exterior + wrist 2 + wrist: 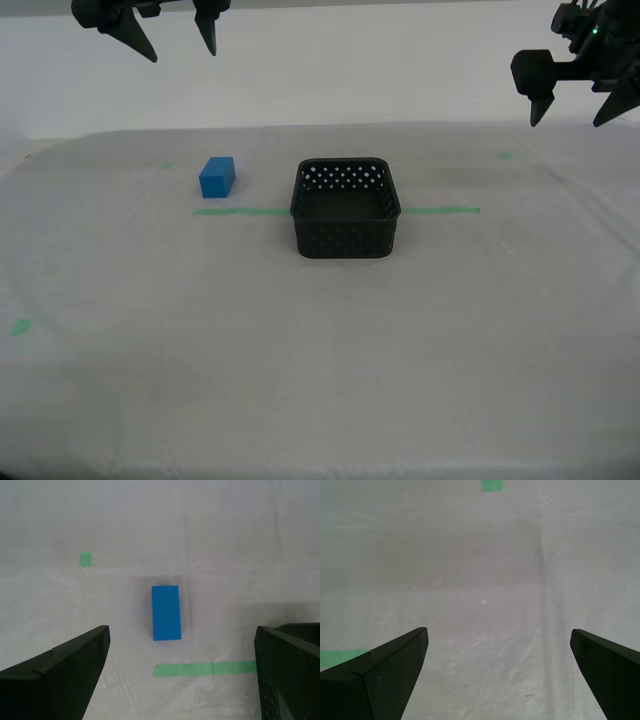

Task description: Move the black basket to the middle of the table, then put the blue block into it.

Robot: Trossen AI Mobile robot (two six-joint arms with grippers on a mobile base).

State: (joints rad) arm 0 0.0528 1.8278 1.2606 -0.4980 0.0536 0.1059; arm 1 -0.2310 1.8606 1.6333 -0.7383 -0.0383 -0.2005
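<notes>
The black basket (pixel 345 210) stands upright and empty near the middle of the table (pixel 320 380), across the green tape line. The blue block (pixel 217 177) lies on the table towards the exterior view's left of the basket, apart from it. My second gripper (pixel 182 52) hangs open high above the block. Its wrist view looks down on the blue block (pixel 165 612), which lies between the spread fingers of my second gripper (pixel 181 629), far below them. My first gripper (pixel 568 120) hangs open, high at the exterior view's right. My first gripper (pixel 498 630) has only bare table under it.
A thin green tape line (pixel 240 211) runs across the table and passes under the basket. Small green marks (pixel 21 326) sit near the table's edges. A green mark (pixel 85 558) lies beyond the block in the second wrist view.
</notes>
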